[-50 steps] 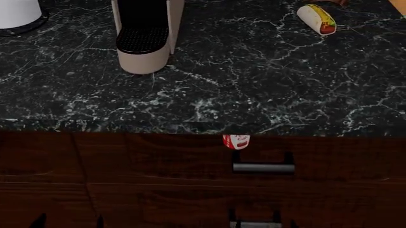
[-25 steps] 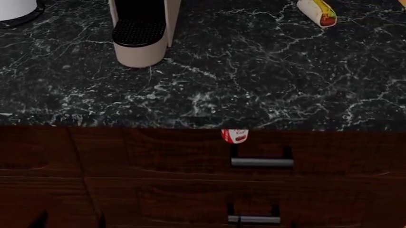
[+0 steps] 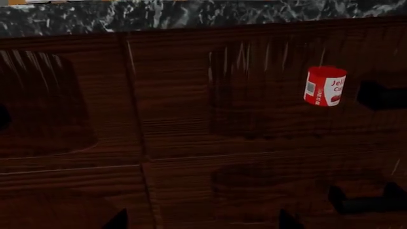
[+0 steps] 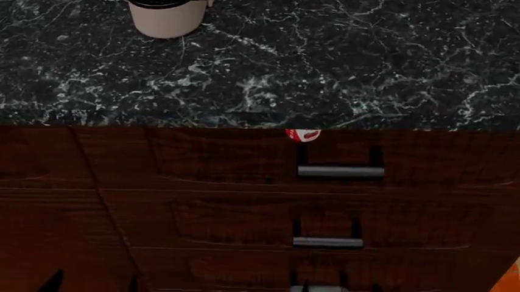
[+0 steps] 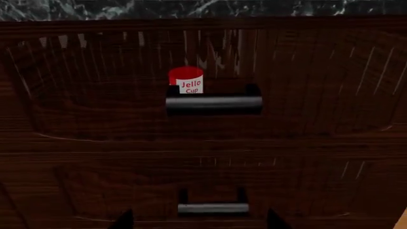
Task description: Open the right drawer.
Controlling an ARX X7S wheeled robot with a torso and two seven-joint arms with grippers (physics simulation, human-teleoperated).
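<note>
The right drawer is the top dark reddish-brown front under the counter, shut and flush, with a silver bar handle on two black posts. The same handle fills the middle of the right wrist view. A red Jello cup pokes through the front just above the handle's left post, and that cup also shows in the left wrist view. My right gripper is open, back from the drawer fronts and below the handle. My left gripper is open too, facing the wood left of the handle.
A black marble countertop overhangs the drawers, with a beige coffee machine base at its far left. A second like-fronted drawer's handle and a third drawer's handle sit below. A separate cabinet front stands left.
The head view has dropped: the counter and coffee machine slid up the frame, the wrap left the view, and a lower drawer handle came into sight. The drawer stays shut.
</note>
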